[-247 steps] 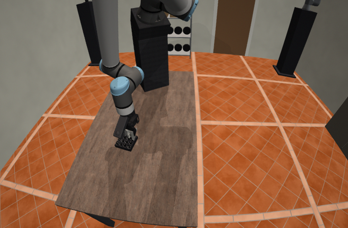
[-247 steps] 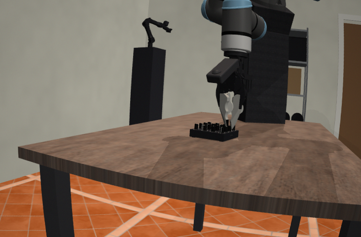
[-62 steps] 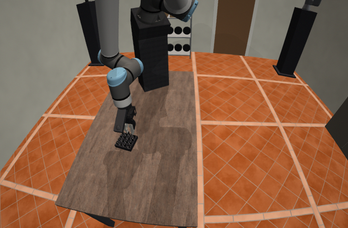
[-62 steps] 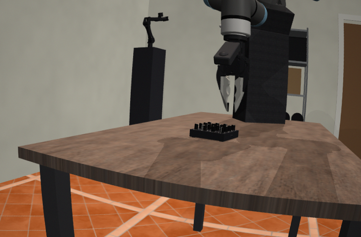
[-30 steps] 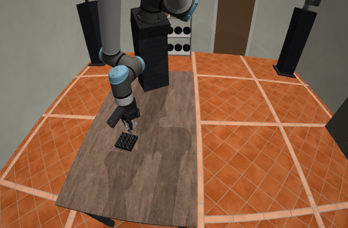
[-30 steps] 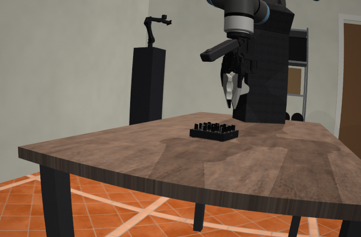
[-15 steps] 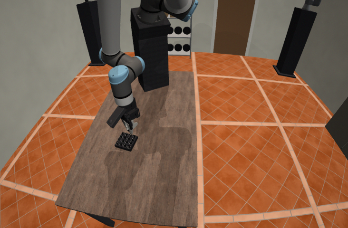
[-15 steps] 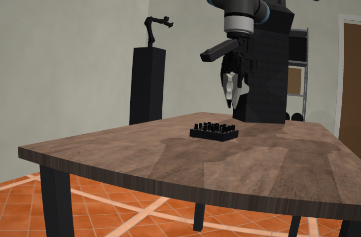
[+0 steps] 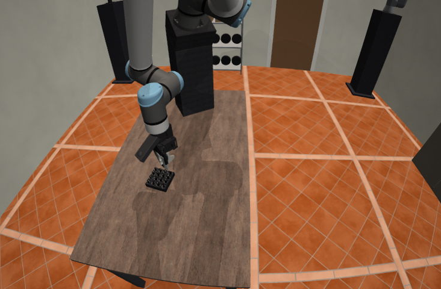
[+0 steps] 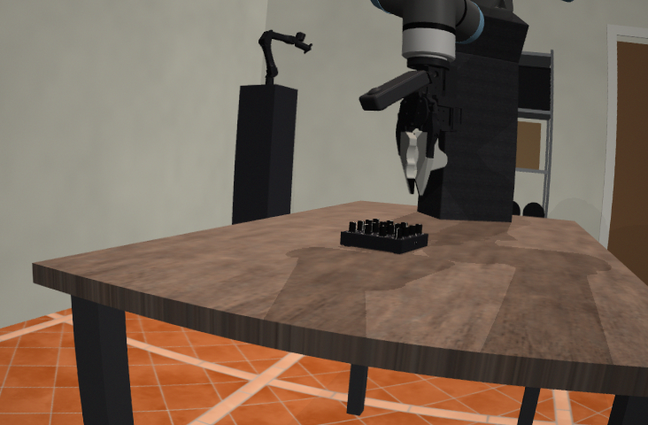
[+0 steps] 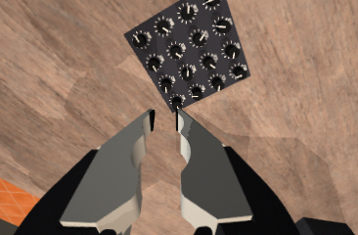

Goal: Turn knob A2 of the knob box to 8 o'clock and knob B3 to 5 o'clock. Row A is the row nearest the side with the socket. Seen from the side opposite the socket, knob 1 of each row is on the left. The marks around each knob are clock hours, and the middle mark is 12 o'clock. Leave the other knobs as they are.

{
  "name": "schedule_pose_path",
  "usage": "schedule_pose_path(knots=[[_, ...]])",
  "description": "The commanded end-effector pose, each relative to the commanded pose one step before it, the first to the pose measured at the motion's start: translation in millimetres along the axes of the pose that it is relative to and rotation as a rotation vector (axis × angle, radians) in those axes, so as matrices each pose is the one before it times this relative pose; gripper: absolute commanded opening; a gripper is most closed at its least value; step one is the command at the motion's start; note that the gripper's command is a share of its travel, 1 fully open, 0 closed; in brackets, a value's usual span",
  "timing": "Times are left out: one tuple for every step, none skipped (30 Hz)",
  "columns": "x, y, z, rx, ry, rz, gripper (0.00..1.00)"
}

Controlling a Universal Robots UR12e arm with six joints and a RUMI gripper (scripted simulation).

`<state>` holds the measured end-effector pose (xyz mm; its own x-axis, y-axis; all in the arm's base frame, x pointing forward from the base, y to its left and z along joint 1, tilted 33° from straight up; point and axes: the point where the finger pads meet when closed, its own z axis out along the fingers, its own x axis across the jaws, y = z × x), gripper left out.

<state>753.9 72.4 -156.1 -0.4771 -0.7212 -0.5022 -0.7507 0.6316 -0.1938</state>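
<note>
The knob box [image 9: 158,179] is a small black square box with several rows of knobs. It lies flat on the wooden table, left of the middle. It also shows in the exterior view [image 10: 383,235] and at the top of the wrist view [image 11: 187,51], turned at an angle. My gripper [image 9: 165,165] [image 10: 416,190] hangs clear above the box's far edge, pointing down. In the wrist view its fingertips stand just short of the box's nearest corner knob. The fingers are nearly together with a narrow gap, and nothing is between them. I cannot make out the socket.
The arm's black pedestal [image 9: 190,61] stands at the back of the table, behind the box. Black pillars [image 9: 375,50] stand on the tiled floor around the table. A shelf [image 9: 228,40] stands by the back wall.
</note>
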Motion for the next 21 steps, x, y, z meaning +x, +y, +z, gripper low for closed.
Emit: schedule_pose_path(knots=[[-0.21, -0.3, -0.38, 0.00068, -0.0003, -0.00016, 0.11], [0.0, 0.0, 0.0, 0.0, 0.0, 0.0, 0.11], [0.0, 0.0, 0.02, 0.0, 0.0, 0.0, 0.11], [0.0, 0.0, 0.04, 0.0, 0.0, 0.0, 0.11], [0.0, 0.0, 0.07, 0.0, 0.0, 0.0, 0.11], [0.0, 0.0, 0.11, 0.0, 0.0, 0.00001, 0.11], [0.0, 0.0, 0.15, 0.0, 0.0, 0.00001, 0.11], [0.0, 0.0, 0.21, 0.00001, 0.00001, 0.00001, 0.11], [0.0, 0.0, 0.26, 0.00001, 0.00001, 0.00002, 0.11], [0.0, 0.0, 0.32, 0.00001, 0.00001, 0.00002, 0.11], [0.0, 0.0, 0.39, 0.00001, 0.00001, 0.00002, 0.11], [-0.01, 0.0, 0.45, 0.00001, 0.00001, 0.00003, 0.11], [-0.01, 0.0, 0.52, 0.00001, 0.00002, 0.00003, 0.11], [-0.01, 0.0, 0.59, 0.00002, 0.00002, 0.00004, 0.11], [0.0, 0.0, 0.0, 0.0, 0.0, 0.0, 0.11], [0.0, 0.0, 0.0, 0.0, 0.0, 0.0, 0.11], [-0.01, 0.0, 0.66, 0.00002, 0.00002, 0.00004, 0.11], [-0.01, 0.0, 0.73, 0.00002, 0.00002, 0.00004, 0.11], [-0.01, 0.0, 0.8, 0.00001, 0.00001, 0.00003, 0.11], [-0.01, 0.0, 0.86, 0.0, 0.0, 0.0, 0.11], [-0.01, 0.0, 0.93, 0.0, 0.0, 0.0, 0.11]])
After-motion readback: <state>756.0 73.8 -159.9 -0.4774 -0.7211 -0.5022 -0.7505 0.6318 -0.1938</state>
